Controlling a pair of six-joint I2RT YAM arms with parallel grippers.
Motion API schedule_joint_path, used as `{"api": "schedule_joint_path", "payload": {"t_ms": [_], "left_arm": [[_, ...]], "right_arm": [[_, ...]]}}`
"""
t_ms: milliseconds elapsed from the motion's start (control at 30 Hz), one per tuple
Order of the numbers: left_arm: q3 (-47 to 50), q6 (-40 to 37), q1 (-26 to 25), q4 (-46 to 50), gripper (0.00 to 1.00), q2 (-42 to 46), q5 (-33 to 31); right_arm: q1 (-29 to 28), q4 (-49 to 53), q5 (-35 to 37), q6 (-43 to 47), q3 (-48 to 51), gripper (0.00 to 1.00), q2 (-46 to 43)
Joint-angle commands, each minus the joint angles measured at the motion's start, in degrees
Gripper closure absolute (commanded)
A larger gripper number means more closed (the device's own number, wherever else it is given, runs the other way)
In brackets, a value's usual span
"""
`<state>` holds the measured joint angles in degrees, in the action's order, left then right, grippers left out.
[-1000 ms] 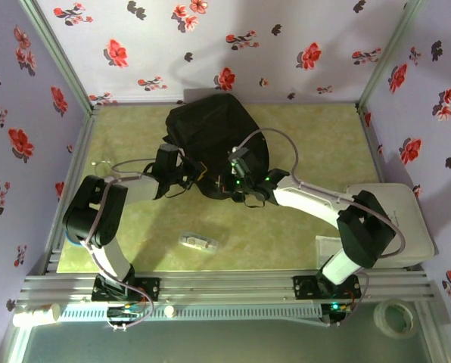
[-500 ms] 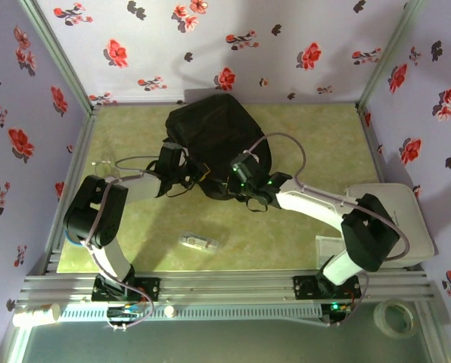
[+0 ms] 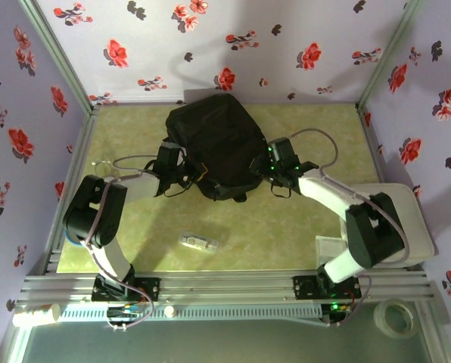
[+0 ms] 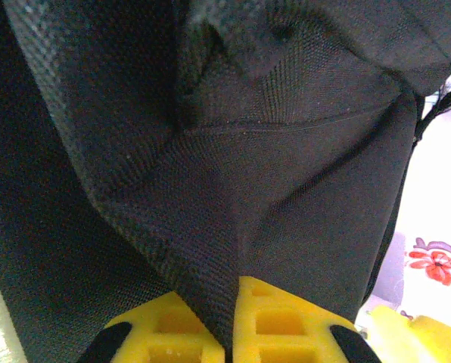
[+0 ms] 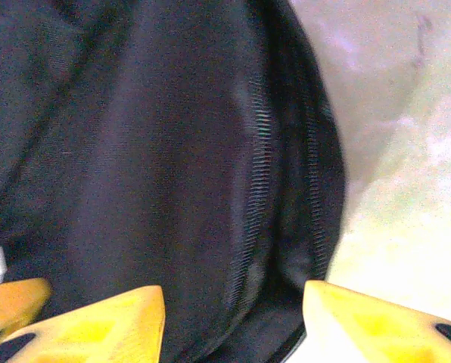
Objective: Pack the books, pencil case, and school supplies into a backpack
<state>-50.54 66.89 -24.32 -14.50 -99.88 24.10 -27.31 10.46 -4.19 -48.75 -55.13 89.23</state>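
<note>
The black backpack [image 3: 214, 144] lies at the back middle of the table. My left gripper [image 3: 169, 160] is at its left edge, shut on a fold of the backpack fabric [image 4: 210, 249] pinched between the yellow fingers [image 4: 286, 321]. Beside the backpack's right side, my right gripper [image 3: 277, 155] stands open; its fingertips [image 5: 127, 318] straddle the zip edge [image 5: 259, 189] without gripping it. The small translucent pencil case [image 3: 199, 242] lies alone on the table in front of the backpack, between the two arms. The books are out of view.
A white boxy base [image 3: 396, 219] stands at the table's right edge. A tape roll [image 3: 396, 318] and a white tube [image 3: 36, 312] lie outside the front rail. Flowered walls close in the table on three sides.
My right gripper has opened and swung from the backpack's near edge to its right side. The left gripper keeps its hold on the fabric and has barely moved.
</note>
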Motion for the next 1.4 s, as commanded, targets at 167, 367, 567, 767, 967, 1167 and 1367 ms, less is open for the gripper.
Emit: {"api": "schedule_joint_path", "payload": {"t_ms": [167,367,567,767,967,1167,1367], "left_arm": [[-1.06,-1.74,0.16,0.97,1.0,-0.05,0.9],[-1.03,-1.92,0.15,0.97,1.0,0.03,1.1],[-1.15,-1.99,0.13,0.88,1.0,-0.14,1.29],[-1.0,-2.08,0.21,1.05,1.0,-0.14,1.3],[-1.03,-2.09,0.23,0.97,0.98,-0.66,1.29],[-1.7,-2.37,-0.18,1.36,0.91,-0.58,1.71],[-2.39,-5.18,-0.66,4.92,0.55,-0.28,1.82]], "right_arm": [[0.94,-2.03,-6.58,1.21,-5.16,0.65,8.14],[0.94,0.57,-3.24,2.92,-6.3,0.7,6.93],[1.01,0.57,-4.41,2.91,-6.21,0.89,6.55],[1.11,-0.52,-2.26,3.73,-5.51,0.97,-0.09],[1.8,1.28,1.72,4.79,-4.02,0.99,-6.63],[2.01,5.16,7.28,4.72,-3.37,0.99,-5.26],[3.59,5.63,9.35,5.87,-3.7,0.97,-2.34]]}}
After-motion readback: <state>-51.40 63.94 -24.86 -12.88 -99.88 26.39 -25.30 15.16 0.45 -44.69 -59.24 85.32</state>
